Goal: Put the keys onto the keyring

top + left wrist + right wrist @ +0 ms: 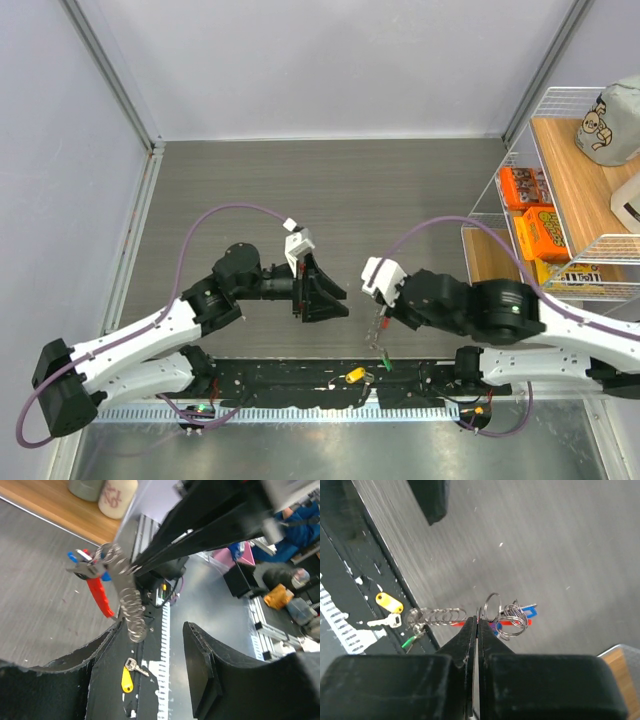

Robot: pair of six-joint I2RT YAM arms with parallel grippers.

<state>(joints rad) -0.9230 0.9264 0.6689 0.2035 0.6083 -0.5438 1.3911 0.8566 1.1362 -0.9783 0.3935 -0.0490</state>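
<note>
The keyring (492,608) is seen as a thin silvery ring joined to a short chain (440,615) of wire loops. It is pinched by the right end effector (478,622), whose fingers are pressed together on it, above the bench (300,200). A red tag (99,594) and a blue tag (530,613) are bunched at the ring. How they are threaded cannot be made out. A yellow-tagged key (387,601) is lying near the bench's front edge. A green tag (409,642) is seen by the chain's far end, attachment unclear. The left end effector (152,630) is spread.

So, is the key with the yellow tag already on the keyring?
No, the yellow-tagged key lies by itself on the black base strip, apart from the keyring chain that the right tool holds.
</note>
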